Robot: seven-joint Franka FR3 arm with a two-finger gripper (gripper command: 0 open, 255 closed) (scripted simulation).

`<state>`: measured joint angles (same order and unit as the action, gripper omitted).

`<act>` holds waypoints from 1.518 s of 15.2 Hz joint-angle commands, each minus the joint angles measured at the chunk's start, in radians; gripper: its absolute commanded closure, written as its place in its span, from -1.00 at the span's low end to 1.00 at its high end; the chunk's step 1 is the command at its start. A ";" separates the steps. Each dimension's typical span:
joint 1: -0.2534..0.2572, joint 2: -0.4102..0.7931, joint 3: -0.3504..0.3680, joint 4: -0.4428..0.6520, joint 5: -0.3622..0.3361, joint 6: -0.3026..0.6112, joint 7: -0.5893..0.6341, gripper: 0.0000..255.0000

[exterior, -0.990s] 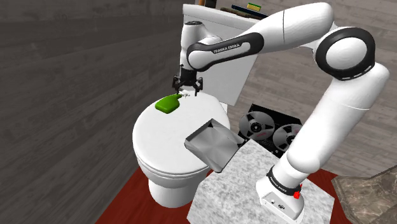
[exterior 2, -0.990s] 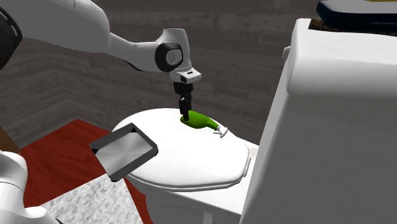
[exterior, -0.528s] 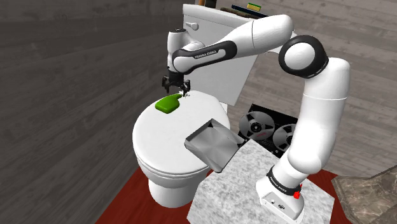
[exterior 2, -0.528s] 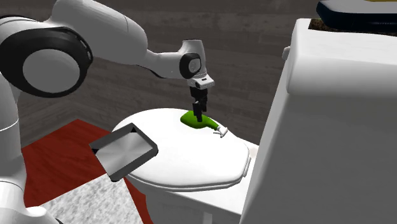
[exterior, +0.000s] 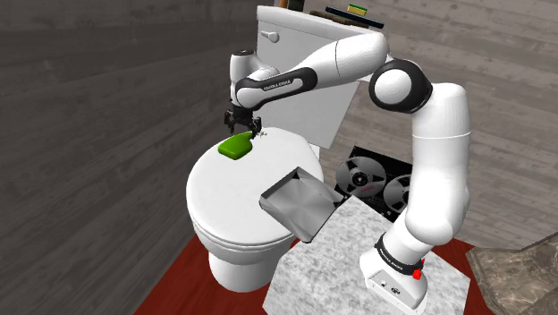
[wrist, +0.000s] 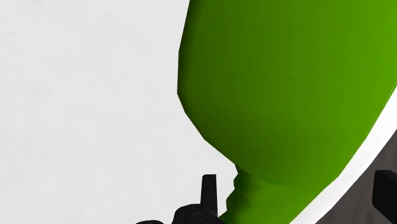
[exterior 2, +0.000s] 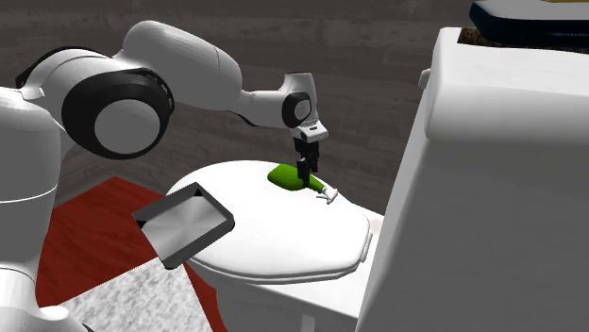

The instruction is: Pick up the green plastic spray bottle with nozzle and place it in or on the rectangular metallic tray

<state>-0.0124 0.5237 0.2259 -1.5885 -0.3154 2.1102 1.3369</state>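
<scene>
Lying on toilet lid [exterior: 231,199], grn spray bottle [exterior: 236,146] sits right under open claw [exterior: 241,128].

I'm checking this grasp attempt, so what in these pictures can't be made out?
- The bottle at its neck: in the second exterior view the gripper stands in front of it, so contact cannot be judged.
- Its nozzle: cut off by the bottom edge in the wrist view, and too small in the shoulder view.
- The items on the tank: cut off by the top edge in both exterior views.
</scene>
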 commanded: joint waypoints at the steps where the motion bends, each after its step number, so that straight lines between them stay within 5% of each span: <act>1: -0.001 0.009 -0.003 -0.013 -0.004 0.022 0.004 -1.00; 10: -0.002 0.019 -0.005 -0.018 -0.008 0.037 0.006 -1.00; 11: -0.002 0.019 -0.005 -0.018 -0.008 0.037 0.006 1.00; 23: -0.004 0.001 -0.001 -0.006 -0.001 0.007 -0.002 1.00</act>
<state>-0.0151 0.5283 0.2235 -1.6009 -0.3184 2.1279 1.3382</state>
